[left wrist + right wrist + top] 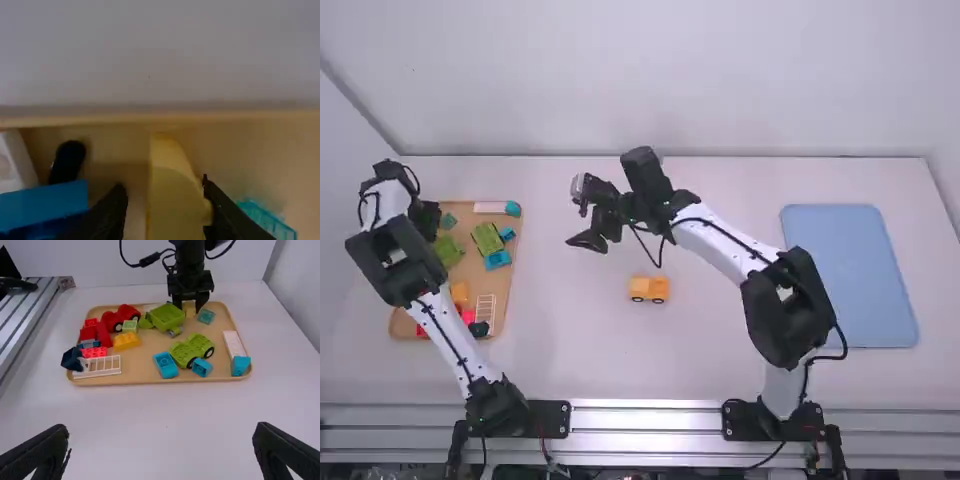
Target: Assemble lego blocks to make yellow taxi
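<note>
My left gripper [426, 216] is over the far left part of the wooden tray [471, 203]. In the left wrist view the left gripper [166, 202] stands open around a yellow piece [172, 195]; its right finger is against the piece, with a gap at the left one. The right wrist view has this yellow piece [189, 309] between the left fingers too. A yellow-orange wheeled block car [649, 289] stands on the middle of the table. Farther back and to its left, my right gripper [582, 216] is open above the table, as the right gripper [161, 447] in its wrist view confirms.
The tray holds green vehicle pieces [192, 350], a yellow-orange brick [127, 341], red pieces [103, 333], a white ladder-like frame [102, 367] and several blue blocks, one of them a block [165, 365] near its edge. A blue flat tray [850, 275] lies on the right.
</note>
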Controlling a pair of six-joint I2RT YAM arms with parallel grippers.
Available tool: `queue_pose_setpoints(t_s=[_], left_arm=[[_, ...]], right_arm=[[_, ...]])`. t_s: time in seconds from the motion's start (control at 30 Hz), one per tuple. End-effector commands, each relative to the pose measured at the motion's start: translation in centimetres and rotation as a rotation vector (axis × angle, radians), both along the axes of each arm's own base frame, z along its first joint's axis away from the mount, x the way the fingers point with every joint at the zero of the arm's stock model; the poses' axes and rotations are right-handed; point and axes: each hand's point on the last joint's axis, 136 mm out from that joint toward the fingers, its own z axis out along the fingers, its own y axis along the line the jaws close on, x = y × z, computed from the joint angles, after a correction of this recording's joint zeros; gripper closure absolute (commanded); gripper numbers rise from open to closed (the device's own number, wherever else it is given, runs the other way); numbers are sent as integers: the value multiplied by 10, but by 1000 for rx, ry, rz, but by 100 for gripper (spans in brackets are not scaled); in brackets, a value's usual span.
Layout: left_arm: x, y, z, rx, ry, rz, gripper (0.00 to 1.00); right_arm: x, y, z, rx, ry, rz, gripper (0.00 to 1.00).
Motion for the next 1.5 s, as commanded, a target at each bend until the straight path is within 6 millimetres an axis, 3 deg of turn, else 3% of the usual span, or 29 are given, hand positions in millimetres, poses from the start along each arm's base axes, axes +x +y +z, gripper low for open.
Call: queue_pose_setpoints(t_s=[0.0, 0.23, 0.53, 0.67, 0.77, 0.8, 0.87, 0.93, 1.07, 1.27, 1.37, 1.43, 1.47], left_arm=[[-2, -2, -9, -13, 17, -18, 64], [-4, -6, -10, -22, 30, -21, 87], [-2, -13, -8, -85, -6, -20, 98], [5, -11, 16, -99, -55, -78, 98], [2, -10, 57, -67, -72, -122, 98], [2, -10, 57, -67, -72, -122, 98], [-12, -8, 85, -15, -36, -116, 98], [-21, -9, 99, 10, -21, -107, 98], [-19, -35, 124, 28, -89, -169, 98], [-24, -76, 134, 78, -305, -323, 99], [-2, -142, 153, 210, -573, -762, 98], [1, -181, 163, 284, -680, -967, 98], [-1, -218, 169, 350, -745, -1119, 98]], right_arm=[[4, 3, 9, 14, -17, 1, 2], [5, 1, 9, 15, -14, 1, 2], [5, 2, 9, 15, -15, 0, 2], [6, 1, 10, 17, -18, -2, 2], [9, -1, 11, 22, -19, -8, 2], [9, -1, 11, 22, -19, -8, 2], [10, -1, 12, 27, -23, -9, 2], [11, 0, 13, 30, -29, -8, 2], [14, 1, 18, 49, -40, -17, 2], [35, -9, 26, 79, 66, -126, 2], [32, -14, 35, 122, 123, -92, 2], [28, -17, 40, 147, 155, -58, 2], [30, -20, 43, 161, 150, -46, 2]])
